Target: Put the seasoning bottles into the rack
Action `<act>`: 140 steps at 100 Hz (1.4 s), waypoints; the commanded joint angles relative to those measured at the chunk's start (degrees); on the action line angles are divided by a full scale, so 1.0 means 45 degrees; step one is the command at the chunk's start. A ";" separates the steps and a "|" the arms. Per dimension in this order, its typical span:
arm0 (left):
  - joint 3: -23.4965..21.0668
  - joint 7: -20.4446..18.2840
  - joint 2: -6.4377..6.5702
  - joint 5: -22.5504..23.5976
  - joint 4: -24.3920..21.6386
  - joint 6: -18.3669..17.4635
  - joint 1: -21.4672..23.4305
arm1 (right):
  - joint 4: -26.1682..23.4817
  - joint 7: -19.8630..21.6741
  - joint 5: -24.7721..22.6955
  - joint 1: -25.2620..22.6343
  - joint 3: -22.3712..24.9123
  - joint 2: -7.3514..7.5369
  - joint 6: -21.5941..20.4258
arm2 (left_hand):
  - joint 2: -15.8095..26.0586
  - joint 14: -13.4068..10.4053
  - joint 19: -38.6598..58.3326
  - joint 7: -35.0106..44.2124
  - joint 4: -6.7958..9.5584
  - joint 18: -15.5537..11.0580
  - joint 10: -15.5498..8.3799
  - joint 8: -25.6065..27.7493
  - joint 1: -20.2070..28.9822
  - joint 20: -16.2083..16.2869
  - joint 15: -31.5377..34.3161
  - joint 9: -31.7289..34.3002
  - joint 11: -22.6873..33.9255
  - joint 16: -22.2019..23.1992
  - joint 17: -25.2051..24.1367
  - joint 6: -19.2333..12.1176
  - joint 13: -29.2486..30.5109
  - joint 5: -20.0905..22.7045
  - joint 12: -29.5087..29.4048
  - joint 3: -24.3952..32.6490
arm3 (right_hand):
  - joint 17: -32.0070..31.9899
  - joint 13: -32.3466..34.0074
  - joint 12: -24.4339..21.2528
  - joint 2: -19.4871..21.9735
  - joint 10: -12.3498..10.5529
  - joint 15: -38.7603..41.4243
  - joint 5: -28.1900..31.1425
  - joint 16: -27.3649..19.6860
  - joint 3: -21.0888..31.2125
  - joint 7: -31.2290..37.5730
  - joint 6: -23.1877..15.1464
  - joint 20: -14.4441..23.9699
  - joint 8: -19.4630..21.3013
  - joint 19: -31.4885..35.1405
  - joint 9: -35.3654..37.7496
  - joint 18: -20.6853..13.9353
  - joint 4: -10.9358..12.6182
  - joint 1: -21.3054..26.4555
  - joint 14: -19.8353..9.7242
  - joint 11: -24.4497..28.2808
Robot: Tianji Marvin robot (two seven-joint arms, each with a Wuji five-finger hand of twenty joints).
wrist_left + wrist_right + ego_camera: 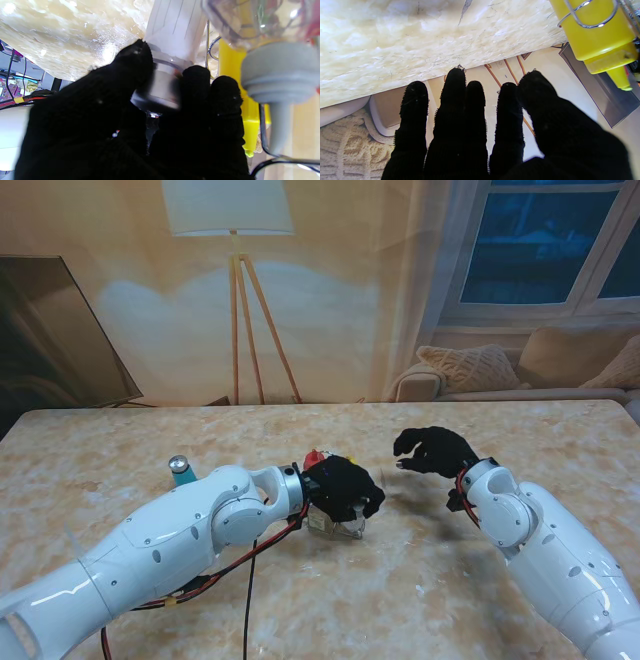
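My left hand (345,485) is shut on a white seasoning bottle (175,25), with its black fingers (200,82) wrapped round the clear cap end. The bottle sits right beside the wire rack (208,45), touching or nearly touching it. In the rack stands a yellow bottle (226,62), seen too in the right wrist view as the yellow bottle (595,32) inside a wire loop (587,23). A clear bottle with a grey spout cap (277,70) is next to it. A teal bottle with a silver cap (182,470) stands alone to the left. My right hand (435,450) hovers open, right of the rack, holding nothing.
A red-capped item (316,457) shows just behind my left hand at the rack. Red and black cables (250,560) hang under my left forearm over the marble table (400,600). A floor lamp and sofa stand beyond the table's far edge.
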 commanded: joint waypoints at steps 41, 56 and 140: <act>0.0038 0.0334 -0.0144 0.0030 0.0520 0.0282 0.0140 | -0.0049 0.0202 -0.0058 -0.0118 -0.0046 -0.0062 -0.0049 | 0.0253 -0.1108 -0.0475 0.0557 -0.0045 -0.0599 -0.1408 -0.0105 0.1360 0.0391 -0.0291 0.0524 0.1439 -0.0105 -0.0490 0.0222 -0.0324 0.0057 0.0124 0.0268 | -0.0023 0.0214 0.0194 -0.0284 0.0015 0.0171 0.0248 0.0355 0.0208 0.0275 -0.0077 -0.0055 -0.0136 0.0273 0.0459 -0.0216 -0.0192 0.0157 -0.0063 0.0152; 0.0056 0.0622 -0.0170 0.0241 0.0572 0.0396 0.0194 | -0.0051 0.0188 -0.0048 -0.0124 -0.0038 -0.0066 -0.0058 | 0.0287 -0.1133 -0.0438 0.0553 -0.0028 -0.0548 -0.1353 -0.0109 0.1293 0.0366 -0.0212 0.0591 0.1517 -0.0234 -0.0270 0.0280 -0.0186 0.0067 0.0094 0.0259 | -0.0015 0.0230 0.0200 -0.0267 -0.0002 0.0184 0.0244 0.0365 0.0223 0.0271 -0.0075 -0.0043 -0.0142 0.0275 0.0471 -0.0214 -0.0182 0.0169 -0.0068 0.0157; 0.0315 0.1788 -0.0249 0.1326 0.0565 0.0381 0.0049 | -0.0059 0.0179 0.0001 -0.0151 0.0004 -0.0072 -0.0128 | -0.0296 -0.1462 0.0387 0.1844 0.0257 -0.0516 -0.1010 0.1747 0.0521 0.0673 0.0924 0.0275 0.2927 0.0109 0.0085 0.0557 -0.0067 -0.1056 0.1226 0.1123 | 0.0128 0.0374 0.0220 -0.0425 -0.0109 0.0255 0.0392 0.0406 0.0313 0.0322 -0.0118 -0.0022 -0.0162 0.0299 0.0655 -0.0273 -0.0202 0.0174 -0.0127 0.0205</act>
